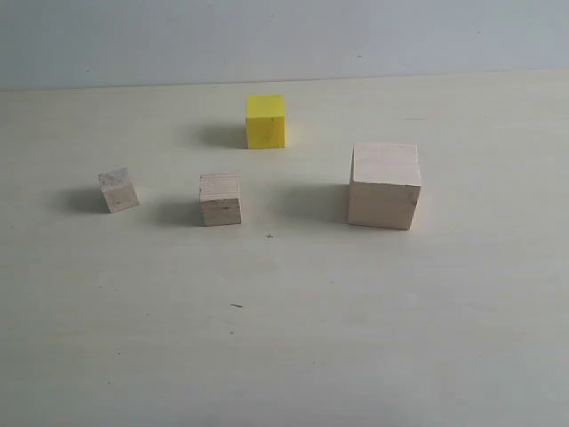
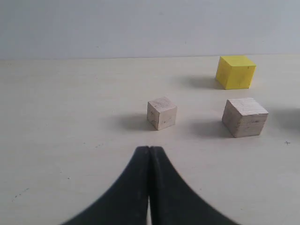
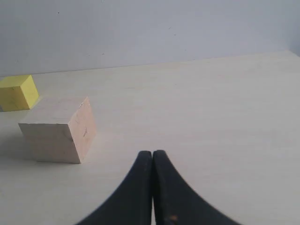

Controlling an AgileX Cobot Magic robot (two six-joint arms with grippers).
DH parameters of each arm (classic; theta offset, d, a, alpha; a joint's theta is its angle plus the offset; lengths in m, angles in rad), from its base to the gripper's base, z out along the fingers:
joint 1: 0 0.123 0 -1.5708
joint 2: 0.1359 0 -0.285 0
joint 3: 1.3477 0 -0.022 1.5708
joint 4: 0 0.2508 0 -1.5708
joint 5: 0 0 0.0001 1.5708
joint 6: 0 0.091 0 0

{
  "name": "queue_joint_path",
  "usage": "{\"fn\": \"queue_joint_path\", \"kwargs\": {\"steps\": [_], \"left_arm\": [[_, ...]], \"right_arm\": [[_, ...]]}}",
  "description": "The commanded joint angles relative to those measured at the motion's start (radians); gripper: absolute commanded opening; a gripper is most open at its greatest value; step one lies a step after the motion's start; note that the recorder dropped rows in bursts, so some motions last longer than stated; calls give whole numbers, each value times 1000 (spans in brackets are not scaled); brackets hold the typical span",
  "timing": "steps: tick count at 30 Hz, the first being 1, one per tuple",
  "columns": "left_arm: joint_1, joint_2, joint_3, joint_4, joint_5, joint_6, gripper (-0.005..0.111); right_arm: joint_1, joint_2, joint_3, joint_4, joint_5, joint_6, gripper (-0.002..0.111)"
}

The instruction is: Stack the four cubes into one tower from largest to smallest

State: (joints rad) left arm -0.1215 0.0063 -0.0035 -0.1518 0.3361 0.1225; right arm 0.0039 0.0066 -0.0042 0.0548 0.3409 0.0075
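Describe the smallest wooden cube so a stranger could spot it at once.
On the pale tabletop, nearer than the yellow cube, a row runs from the large cube past the middle cube. The smallest cube ends it on the exterior view's left, smaller than both and turned askew.

a pale cream matte table [image 1: 400, 347] fills the exterior view. a plain grey-white wall [image 1: 267, 36] runs along its 12 o'clock edge. a tiny dark cross mark [image 1: 269, 236] sits near centre, with a short dark fleck [image 1: 236, 305] at its 7 o'clock.

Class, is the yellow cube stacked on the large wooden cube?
No, the yellow cube stands apart from the large wooden cube.
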Motion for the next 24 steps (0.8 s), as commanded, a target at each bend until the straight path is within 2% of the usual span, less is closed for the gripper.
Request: {"fn": "queue_joint_path", "kwargs": {"steps": [1,9,24], "left_arm": [[-8,-6,4,3,-15,0,0],[-8,20,-72,3,-15,0,0],[-8,322,-343,3,-15,0,0]], "right_arm": [[-7,-7,4,-4,-6,-8,0],[-7,-7,4,-4,-6,-8,0],[-7,-7,4,-4,-6,-8,0]]}}
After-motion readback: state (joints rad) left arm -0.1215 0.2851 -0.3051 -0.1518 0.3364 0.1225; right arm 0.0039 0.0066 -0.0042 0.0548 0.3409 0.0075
